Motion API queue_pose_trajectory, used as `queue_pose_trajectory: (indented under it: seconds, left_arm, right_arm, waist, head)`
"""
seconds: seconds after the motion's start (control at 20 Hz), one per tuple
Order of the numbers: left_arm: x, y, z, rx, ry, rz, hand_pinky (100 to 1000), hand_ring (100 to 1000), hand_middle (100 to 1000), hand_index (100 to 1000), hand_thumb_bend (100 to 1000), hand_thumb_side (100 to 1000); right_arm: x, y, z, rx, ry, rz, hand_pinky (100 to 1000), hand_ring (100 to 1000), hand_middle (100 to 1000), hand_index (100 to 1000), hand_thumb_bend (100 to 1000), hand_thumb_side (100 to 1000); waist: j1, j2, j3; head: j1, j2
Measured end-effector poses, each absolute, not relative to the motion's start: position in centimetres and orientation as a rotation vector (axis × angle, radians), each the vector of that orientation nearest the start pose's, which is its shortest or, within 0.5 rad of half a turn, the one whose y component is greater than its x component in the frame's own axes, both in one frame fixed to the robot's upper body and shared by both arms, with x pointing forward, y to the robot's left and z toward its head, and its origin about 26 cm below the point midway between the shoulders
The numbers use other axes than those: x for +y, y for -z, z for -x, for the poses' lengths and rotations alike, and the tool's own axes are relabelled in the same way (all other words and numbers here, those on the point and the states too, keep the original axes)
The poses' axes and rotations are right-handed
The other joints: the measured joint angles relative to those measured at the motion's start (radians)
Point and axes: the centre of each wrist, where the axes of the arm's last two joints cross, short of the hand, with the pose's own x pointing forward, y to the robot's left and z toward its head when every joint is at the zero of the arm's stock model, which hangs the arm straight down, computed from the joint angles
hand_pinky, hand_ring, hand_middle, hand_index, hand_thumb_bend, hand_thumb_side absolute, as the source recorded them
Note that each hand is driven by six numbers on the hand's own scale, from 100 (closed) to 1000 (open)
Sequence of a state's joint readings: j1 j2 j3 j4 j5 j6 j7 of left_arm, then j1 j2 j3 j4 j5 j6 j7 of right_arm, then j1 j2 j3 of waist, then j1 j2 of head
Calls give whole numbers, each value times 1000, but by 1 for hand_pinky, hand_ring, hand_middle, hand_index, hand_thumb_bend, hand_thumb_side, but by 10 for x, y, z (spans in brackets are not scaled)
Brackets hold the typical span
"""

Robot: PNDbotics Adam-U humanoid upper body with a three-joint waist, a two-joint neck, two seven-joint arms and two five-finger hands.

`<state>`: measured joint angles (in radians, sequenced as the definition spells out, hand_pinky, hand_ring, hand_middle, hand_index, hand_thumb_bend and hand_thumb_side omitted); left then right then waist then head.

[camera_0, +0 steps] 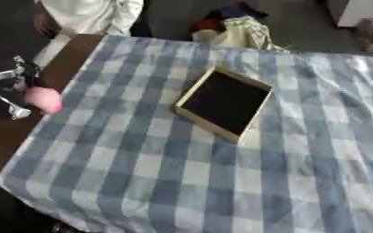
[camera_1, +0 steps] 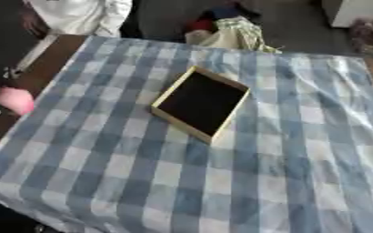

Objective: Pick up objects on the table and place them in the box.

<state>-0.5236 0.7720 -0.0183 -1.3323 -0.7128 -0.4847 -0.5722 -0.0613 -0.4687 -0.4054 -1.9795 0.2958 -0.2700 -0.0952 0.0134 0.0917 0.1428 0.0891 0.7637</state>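
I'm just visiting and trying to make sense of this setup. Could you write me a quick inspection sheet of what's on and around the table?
Surface: table under a blue and white checked cloth.
Job's things: shallow box, tan rim, dark inside, nothing seen in it; pink object at the table's left edge.
Clutter: nothing seen on the cloth.
Robot hand: left robot hand holding the pink object; right not in view.
Cables: nothing seen.
Surroundings: heap of fabric beyond the far edge.
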Motion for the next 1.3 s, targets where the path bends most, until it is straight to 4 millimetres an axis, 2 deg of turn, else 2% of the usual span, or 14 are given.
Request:
queue_pose_trajectory:
  seconds: [0.3,0.75,1.0,1.3]
  left_arm:
    - [379,-225,-394,-1433,1817,-816,397,599,567,677,284,100]
    - [313,-245,-418,-1652,1836,-715,383,580,558,666,169,100]
    - [276,-250,-430,-1760,1828,-627,374,568,550,659,100,100]
    - [235,-247,-441,-1847,1827,-523,367,559,544,654,100,100]
  right_arm:
    - [-398,-191,-250,-2237,-420,1039,784,593,677,732,100,900]
    - [-397,-191,-251,-2240,-422,1025,784,593,677,732,100,899]
    - [-397,-191,-251,-2241,-425,1022,784,592,677,732,100,900]
    - [-396,-190,-251,-2246,-414,1007,784,592,676,732,100,901]
  waist:
    - [0,0,-1]
    - [-3,-2,-8]
    - [-5,-1,-16]
    - [-10,1,-24]
  head:
    - [0,0]
    - [5,0]
    - [5,0]
    - [-5,0]
